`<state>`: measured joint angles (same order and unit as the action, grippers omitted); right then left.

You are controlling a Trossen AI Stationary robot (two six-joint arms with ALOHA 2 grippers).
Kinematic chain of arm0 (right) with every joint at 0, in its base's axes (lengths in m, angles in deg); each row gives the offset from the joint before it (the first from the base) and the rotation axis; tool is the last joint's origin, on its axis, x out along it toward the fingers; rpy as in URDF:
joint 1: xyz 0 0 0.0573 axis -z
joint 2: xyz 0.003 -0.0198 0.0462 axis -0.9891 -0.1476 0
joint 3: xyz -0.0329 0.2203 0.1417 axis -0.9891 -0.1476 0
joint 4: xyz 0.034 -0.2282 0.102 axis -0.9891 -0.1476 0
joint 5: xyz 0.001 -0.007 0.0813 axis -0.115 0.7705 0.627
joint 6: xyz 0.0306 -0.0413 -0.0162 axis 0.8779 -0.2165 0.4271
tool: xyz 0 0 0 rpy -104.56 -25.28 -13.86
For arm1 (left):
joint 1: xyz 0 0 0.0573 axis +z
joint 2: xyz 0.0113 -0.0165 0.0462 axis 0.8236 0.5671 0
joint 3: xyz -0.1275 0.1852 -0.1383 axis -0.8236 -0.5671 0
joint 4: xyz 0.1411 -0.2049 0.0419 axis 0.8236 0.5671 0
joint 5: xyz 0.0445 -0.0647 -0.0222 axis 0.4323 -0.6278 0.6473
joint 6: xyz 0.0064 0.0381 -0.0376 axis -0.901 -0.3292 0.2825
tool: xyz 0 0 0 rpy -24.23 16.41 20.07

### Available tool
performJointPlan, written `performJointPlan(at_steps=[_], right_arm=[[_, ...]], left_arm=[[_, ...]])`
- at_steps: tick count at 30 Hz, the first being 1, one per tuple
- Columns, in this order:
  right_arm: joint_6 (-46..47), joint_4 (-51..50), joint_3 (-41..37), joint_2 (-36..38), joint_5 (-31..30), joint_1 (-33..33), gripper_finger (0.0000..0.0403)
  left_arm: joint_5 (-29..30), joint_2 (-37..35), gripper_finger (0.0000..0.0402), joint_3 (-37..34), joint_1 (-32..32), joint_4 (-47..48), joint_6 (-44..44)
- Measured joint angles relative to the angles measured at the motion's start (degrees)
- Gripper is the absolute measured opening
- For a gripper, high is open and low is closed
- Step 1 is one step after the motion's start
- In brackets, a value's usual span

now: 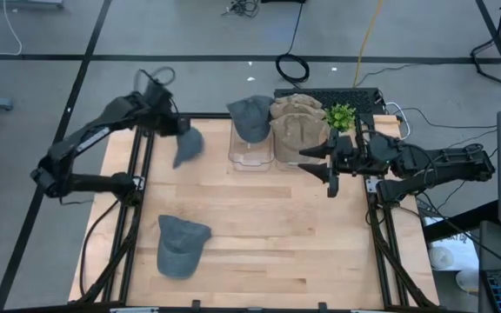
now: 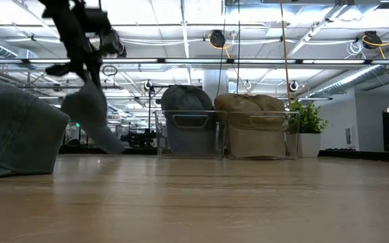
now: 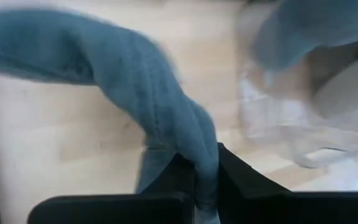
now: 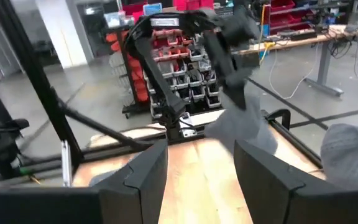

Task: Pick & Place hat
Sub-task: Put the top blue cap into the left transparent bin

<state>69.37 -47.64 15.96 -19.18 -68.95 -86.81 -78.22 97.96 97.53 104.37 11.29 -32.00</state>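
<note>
The left gripper (image 1: 177, 124) is pinching a blue hat (image 1: 188, 146), dangling it above the table (image 1: 259, 226); the right gripper (image 1: 327, 169) is waiting, jaws apart.

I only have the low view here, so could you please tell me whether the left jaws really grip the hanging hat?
Observer: Yes. The left wrist view shows the left jaws shut on a fold of the hat.
Operator: Where does it hang, seen from above?
Observer: Above the table, just left of the clear bin that holds a blue hat.
Operator: And the right arm?
Observer: The right jaws stand open and empty beside the tan hats.
</note>
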Motion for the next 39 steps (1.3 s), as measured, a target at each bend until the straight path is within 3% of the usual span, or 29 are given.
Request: performJointPlan(at_steps=[9,16,21,27,31,39], right_arm=[[8.36,1.97,0.0,-1.05,0.15,2.33,0.0186],[14.05,2.34,0.02,-1.49,-0.3,2.33,0.0293],[11.77,9.47,0.02,-1.71,-1.29,2.33,0.0348],[7.31,20.82,0.02,-1.88,-3.34,2.33,0.0344],[6.64,21.95,0.02,-1.9,-7.57,2.32,0.034],[10.45,22.21,0.02,-3.94,-8.8,2.33,0.0354]], left_arm=[[4.77,-2.21,0.0026,21.77,-5.78,9.55,-9.47],[5.59,-0.22,0.0026,35.72,-10.63,15.5,-12.77],[6.8,2.17,0.0026,42.78,-14.0,20.52,-14.06],[10.11,6.6,0.0026,49.52,-18.81,28.84,-18.38],[12.29,9.85,0.0025,52.81,-22.56,32.31,-22.65],[13.09,15.62,0.0025,58.08,-30.67,30.66,-27.89]])
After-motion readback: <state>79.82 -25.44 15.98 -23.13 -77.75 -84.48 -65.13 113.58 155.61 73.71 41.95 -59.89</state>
